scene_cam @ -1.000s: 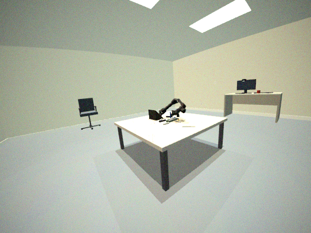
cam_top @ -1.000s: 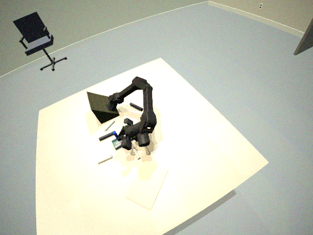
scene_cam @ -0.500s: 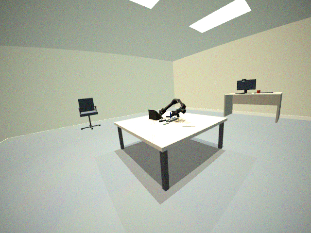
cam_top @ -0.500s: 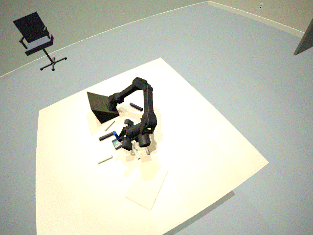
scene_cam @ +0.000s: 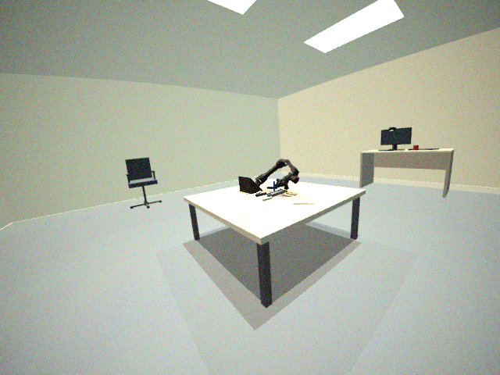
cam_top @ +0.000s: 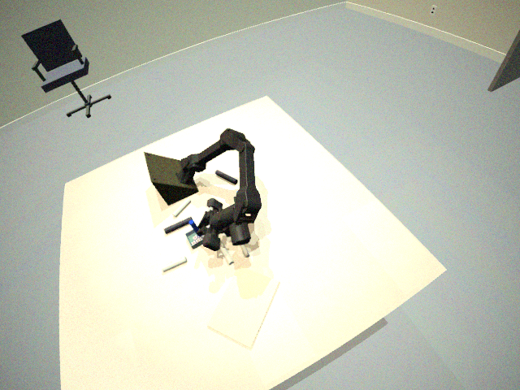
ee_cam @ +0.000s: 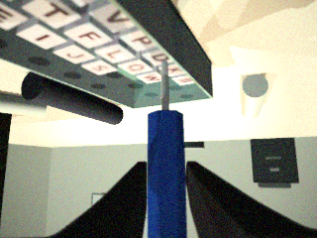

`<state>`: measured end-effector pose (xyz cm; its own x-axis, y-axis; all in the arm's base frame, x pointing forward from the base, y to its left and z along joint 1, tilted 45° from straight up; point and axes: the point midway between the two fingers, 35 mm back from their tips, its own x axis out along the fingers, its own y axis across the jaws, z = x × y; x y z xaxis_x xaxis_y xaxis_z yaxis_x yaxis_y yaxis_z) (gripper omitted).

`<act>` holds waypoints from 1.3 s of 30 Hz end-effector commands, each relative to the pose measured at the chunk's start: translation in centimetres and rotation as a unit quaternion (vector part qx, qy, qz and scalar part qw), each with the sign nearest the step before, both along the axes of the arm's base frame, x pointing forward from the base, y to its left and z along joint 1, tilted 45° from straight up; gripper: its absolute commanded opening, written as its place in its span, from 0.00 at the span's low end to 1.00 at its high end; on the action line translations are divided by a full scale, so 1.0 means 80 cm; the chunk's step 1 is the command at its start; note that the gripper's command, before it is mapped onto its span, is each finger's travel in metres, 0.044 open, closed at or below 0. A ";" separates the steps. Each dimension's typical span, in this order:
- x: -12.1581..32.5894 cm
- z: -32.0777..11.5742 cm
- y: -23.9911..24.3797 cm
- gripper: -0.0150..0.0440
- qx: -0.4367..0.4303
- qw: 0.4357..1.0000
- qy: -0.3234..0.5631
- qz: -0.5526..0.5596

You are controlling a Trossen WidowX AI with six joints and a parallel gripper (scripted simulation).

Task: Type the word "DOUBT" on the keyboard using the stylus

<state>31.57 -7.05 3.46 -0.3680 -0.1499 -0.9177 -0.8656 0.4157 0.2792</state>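
Note:
The blue stylus (cam_top: pixel 193 225) (scene_cam: pixel 274 185) (ee_cam: pixel 166 198) has a thin grey tip pointing away from the wrist. My gripper (cam_top: pixel 199 231) (ee_cam: pixel 165 170) is shut on its blue body, one black finger on each side. The keyboard (cam_top: pixel 192 240) (ee_cam: pixel 170 35) is a dark, teal-topped block with white lettered keys, at the upper left of the wrist view. The tip overlaps the D key (ee_cam: pixel 158 56) in the wrist view, beside the K key (ee_cam: pixel 174 72). Whether it touches a key cannot be told. The arm hides much of the keyboard in the top view; the U key cannot be made out.
Dark cylinders (cam_top: pixel 178 225) (ee_cam: pixel 74 99) and another dark cylinder (cam_top: pixel 226 177) lie around the keyboard. Several pale cylinders lie nearby, one (cam_top: pixel 175 264) in front. A dark wedge-shaped block (cam_top: pixel 171 174) (scene_cam: pixel 248 185) stands by the arm's base. A flat pale board (cam_top: pixel 244 310) (scene_cam: pixel 303 203) lies on the table.

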 end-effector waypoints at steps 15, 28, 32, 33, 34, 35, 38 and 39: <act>0.001 -0.006 0.006 0.39 0.001 1.000 -0.001 -0.002; -0.001 0.010 -0.011 0.39 0.000 1.000 -0.001 -0.002; -0.004 0.028 -0.028 0.39 0.000 1.000 -0.001 -0.002; -0.005 0.029 -0.029 0.39 0.000 1.000 -0.001 -0.002; -0.005 0.029 -0.029 0.39 0.000 1.000 -0.001 -0.002; -0.005 0.029 -0.029 0.39 0.000 1.000 -0.001 -0.002; -0.005 0.029 -0.029 0.39 0.000 1.000 -0.001 -0.002; -0.004 0.026 -0.026 0.40 0.001 1.000 -0.002 -0.005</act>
